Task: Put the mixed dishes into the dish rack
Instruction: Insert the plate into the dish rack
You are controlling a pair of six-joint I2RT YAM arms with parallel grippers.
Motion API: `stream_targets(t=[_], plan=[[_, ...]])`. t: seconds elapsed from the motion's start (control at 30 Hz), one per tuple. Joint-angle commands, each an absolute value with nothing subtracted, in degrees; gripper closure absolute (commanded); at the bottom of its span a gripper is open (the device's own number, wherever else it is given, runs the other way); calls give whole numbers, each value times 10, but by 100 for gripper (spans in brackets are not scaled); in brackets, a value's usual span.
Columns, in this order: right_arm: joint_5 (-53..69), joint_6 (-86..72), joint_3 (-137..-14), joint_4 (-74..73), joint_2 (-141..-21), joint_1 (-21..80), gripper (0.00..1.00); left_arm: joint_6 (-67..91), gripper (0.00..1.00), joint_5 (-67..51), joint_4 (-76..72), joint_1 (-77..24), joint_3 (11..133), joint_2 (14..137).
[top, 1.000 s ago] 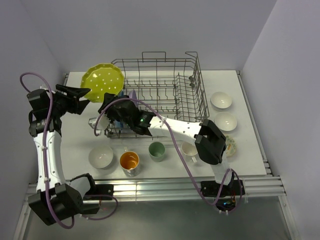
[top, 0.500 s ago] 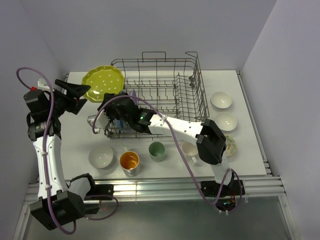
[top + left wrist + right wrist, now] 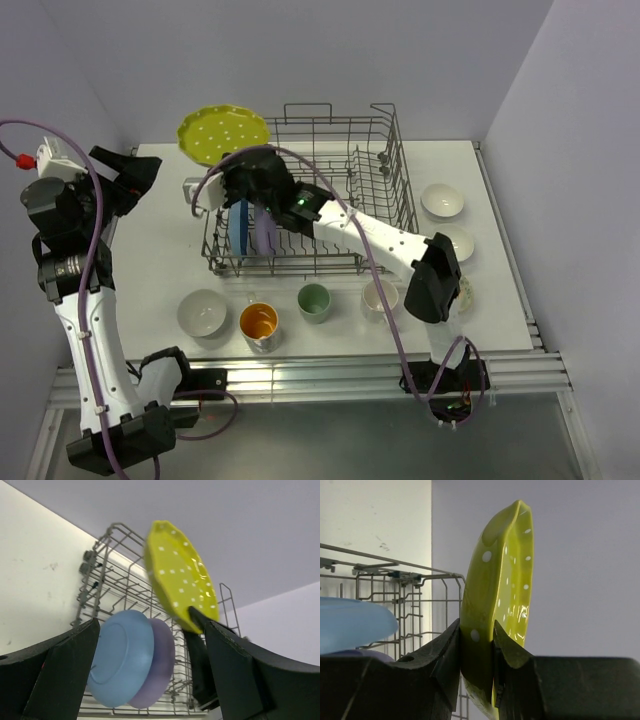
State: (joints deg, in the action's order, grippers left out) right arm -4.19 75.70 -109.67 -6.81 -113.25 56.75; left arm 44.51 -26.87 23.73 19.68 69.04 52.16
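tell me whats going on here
The right hand pinches the yellow-green dotted plate by its rim, near the far left corner of the dish rack. The left hand is open and empty, off to the left. A blue plate and a lavender plate stand in the rack; cups and bowls sit on the table.
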Motion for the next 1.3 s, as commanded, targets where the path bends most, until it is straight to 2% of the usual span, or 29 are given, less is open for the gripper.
stream_targets(t=[0.0,0.2,0.37,0.6,0.9,1.07,1.27], plan=[[-29,702,-1174,-11,-1047,544,100,405,7,-225,253,196,708,511],[-1,574,-1236,-70,-1006,510,100,396,7,-207,250,196,693,501],[36,419,-1238,-116,-956,454,100,391,7,-205,244,196,665,490],[97,202,-1187,-142,-893,362,100,389,7,-207,237,196,621,469],[243,-112,-1113,-141,-857,250,100,385,7,-207,238,196,589,457],[310,-233,-1048,-105,-841,222,100,380,7,-206,243,196,569,448],[335,-371,-956,-55,-813,214,100,373,7,-200,245,196,550,439]])
